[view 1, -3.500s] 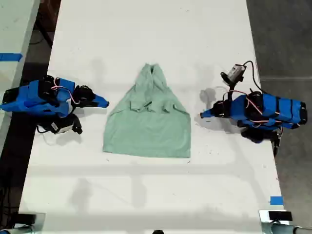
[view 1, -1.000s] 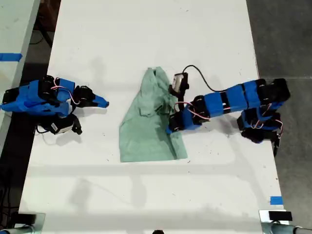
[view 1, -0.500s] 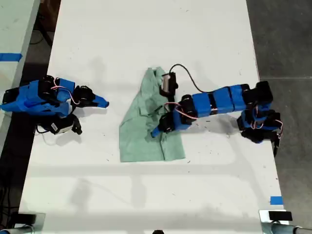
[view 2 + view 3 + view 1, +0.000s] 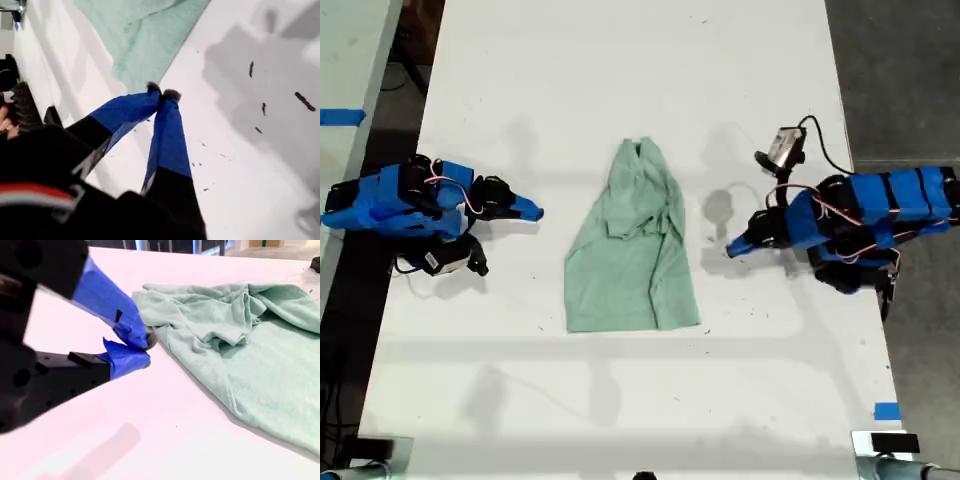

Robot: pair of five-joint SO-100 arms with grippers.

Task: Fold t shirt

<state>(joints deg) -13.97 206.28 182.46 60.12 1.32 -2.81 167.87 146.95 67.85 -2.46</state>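
The pale mint-green t shirt point(image 4: 630, 250) lies wrinkled in the middle of the white table point(image 4: 620, 410), folded into a narrow shape with the collar end far from the camera. My first gripper point(image 4: 732, 247) is shut and empty, hanging just above the table off the shirt's edge on the exterior view's right. In the first wrist view its tips point(image 4: 162, 94) point at the t shirt point(image 4: 145, 30). My second gripper point(image 4: 535, 212) hangs shut above the table at the exterior view's left, apart from the cloth. Its wrist view shows the shut gripper point(image 4: 145, 351) a short way from the t shirt point(image 4: 240, 340).
Small black specks point(image 4: 302, 100) dot the table near my first gripper. A blue tape mark point(image 4: 886, 410) sits near the table's edge at the exterior view's lower right. Another table with blue tape point(image 4: 340, 117) stands at the exterior view's left.
The first arm reached over the shirt, then pulled back to the exterior view's right with nothing held. The shirt is now narrower than 3.5 s ago. The second arm has not moved.
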